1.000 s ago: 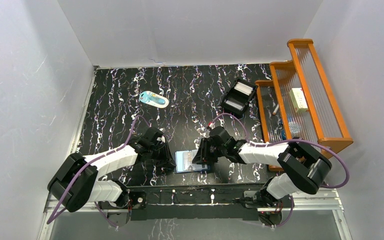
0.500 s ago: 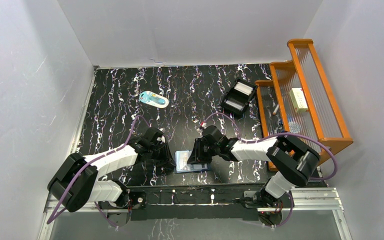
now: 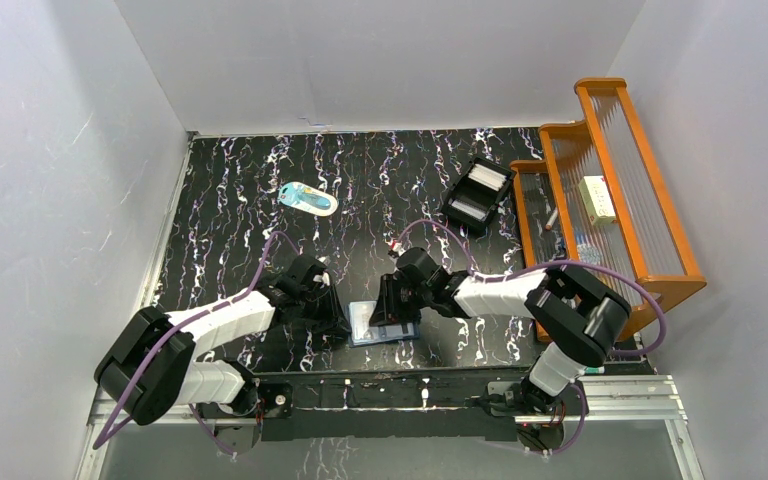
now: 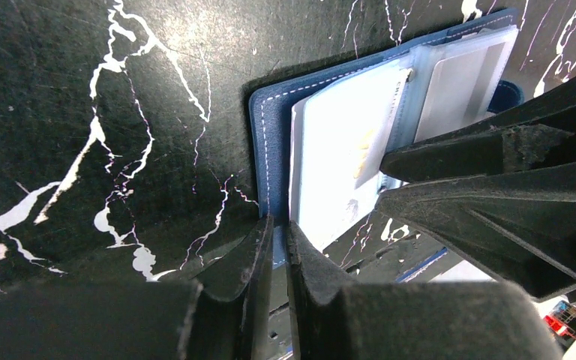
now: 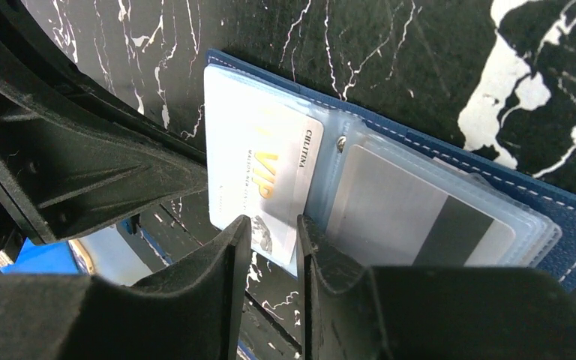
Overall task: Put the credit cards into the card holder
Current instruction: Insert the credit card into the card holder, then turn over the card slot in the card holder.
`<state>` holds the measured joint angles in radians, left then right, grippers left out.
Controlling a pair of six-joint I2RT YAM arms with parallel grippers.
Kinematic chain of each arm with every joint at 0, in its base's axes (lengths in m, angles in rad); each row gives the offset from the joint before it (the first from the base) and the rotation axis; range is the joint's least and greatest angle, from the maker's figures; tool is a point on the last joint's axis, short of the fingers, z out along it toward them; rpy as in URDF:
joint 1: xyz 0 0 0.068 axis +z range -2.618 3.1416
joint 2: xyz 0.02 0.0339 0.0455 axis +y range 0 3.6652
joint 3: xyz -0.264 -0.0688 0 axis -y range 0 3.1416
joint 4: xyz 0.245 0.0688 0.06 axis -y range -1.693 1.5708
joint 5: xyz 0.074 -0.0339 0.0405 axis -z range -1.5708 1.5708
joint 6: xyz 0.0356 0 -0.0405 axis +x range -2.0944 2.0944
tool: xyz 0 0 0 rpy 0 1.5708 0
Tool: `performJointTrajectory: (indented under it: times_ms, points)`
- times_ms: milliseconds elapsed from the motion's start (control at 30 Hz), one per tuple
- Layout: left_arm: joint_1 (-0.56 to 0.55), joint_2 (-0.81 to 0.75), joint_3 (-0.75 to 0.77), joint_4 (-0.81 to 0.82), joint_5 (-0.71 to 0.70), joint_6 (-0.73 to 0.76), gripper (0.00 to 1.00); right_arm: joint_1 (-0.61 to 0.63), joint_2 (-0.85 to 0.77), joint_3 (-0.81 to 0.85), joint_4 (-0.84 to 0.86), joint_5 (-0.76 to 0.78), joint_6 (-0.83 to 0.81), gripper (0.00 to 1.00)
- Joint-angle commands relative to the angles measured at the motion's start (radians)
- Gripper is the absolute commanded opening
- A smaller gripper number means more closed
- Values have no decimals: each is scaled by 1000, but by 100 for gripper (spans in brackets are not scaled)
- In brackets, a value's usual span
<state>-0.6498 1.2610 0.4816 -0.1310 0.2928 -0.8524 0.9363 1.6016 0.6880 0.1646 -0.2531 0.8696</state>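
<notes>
The card holder lies open and flat near the table's front edge, navy outside with clear pockets. My left gripper is shut on the left edge of its navy cover. A white credit card with gold "VIP" lettering sits inside a pocket. A second card with a dark stripe is fully inside the pocket beside it. My right gripper hovers over the VIP card's near corner, jaws a little apart, gripping nothing. In the top view the left gripper and right gripper flank the holder.
A black box tray holding white items stands at the back right. A pale-blue-and-white oval item lies at the back left. An orange wooden rack runs along the right side. The metal rail at the table's front is just below the holder.
The right arm has slid left, bringing its gripper further over the open holder. The left gripper has kept its hold and place.
</notes>
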Motion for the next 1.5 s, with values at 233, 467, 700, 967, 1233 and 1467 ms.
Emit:
performJointTrajectory:
  times_ms: [233,467,700,967,1233,1467]
  points:
    - [4,-26,4,-40,3,4,13,5,10,91,-1,-67,-123,38]
    - [4,-141,33,-102,-59,-31,26,-6,-116,129,-210,68,-183,41]
    - [4,-190,3,55,-15,-102,35,-82,-183,74,-257,109,-197,43]
    - [4,-70,1,130,14,-101,43,-118,-162,30,-222,84,-200,43]
    - [4,-34,6,123,-13,-94,44,-120,-160,6,-206,77,-195,43]
    - [4,-66,17,54,-53,-86,45,-122,-152,7,-210,92,-195,43]
